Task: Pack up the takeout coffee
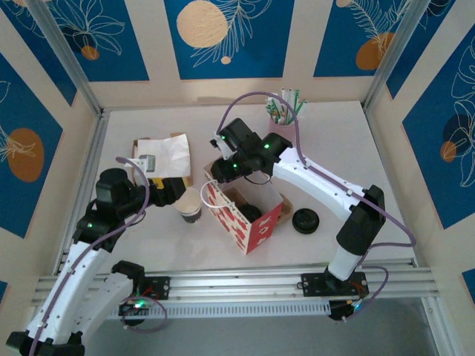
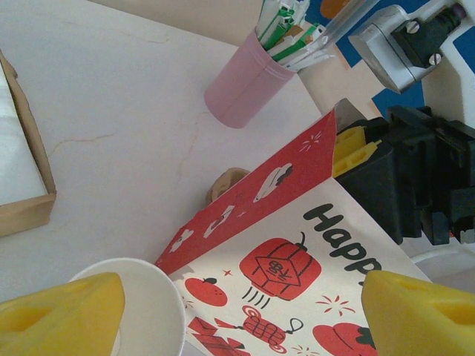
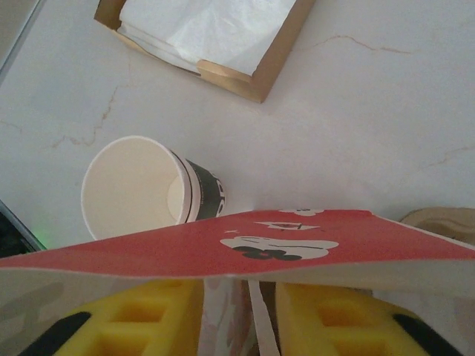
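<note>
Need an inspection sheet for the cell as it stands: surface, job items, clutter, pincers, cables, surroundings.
Surface: white marbled tabletop, no spills seen.
Job's things: small off-white paper cup, upright and empty, close beside the red-and-white printed paper bag, which stands open.
Clutter: round black plastic lid right of the bag; pink cup of wrapped straws at the back; brown cardboard tray of white napkins back left.
Pincers: left pincer wide open near the cup; right pincer with pads apart, astride the bag's rim.
Cables: lilac cable loops above the right arm.
Surroundings: blue-and-cream printed wall panels, metal frame posts.
</note>
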Controlling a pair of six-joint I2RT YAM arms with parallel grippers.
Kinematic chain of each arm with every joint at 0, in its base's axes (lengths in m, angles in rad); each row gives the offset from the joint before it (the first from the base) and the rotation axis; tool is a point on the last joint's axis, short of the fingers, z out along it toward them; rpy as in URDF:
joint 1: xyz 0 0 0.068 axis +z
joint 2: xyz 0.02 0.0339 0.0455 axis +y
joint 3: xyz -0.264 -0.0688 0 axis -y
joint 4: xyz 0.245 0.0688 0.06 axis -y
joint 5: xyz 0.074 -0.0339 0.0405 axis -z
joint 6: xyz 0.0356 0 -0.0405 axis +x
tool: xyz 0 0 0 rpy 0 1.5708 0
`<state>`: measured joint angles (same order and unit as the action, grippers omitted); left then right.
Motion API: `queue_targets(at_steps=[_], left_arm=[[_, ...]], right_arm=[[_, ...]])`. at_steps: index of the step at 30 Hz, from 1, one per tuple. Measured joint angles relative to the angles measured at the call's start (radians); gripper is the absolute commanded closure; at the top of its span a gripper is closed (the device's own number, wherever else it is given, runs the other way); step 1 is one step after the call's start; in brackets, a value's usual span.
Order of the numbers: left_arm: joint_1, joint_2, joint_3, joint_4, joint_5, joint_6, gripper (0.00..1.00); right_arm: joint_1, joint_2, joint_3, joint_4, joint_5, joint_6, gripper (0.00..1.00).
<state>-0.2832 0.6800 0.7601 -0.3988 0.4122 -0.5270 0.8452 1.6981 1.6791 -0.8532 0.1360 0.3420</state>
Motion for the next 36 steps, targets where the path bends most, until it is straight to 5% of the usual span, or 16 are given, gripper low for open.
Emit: queue_targets(at_steps=[12, 22, 36], left_arm=[[0.0, -0.014, 0.012, -0.058, -0.034, -0.026, 0.15], [0.0, -0.083, 0.071, -0.132, -0.093, -0.064, 0.0], [0.0, -0.117, 0.208, -0.344, -0.219, -0.077, 0.0]], right_arm=[[-0.002, -0.121, 0.003, -0.03, 0.003, -0.002, 0.34], [-0.021, -0.377, 0.003, -0.04, -0.031, 0.002, 0.04], [-0.121, -0.398, 0.085, -0.06, -0.098, 0.027, 0.01]])
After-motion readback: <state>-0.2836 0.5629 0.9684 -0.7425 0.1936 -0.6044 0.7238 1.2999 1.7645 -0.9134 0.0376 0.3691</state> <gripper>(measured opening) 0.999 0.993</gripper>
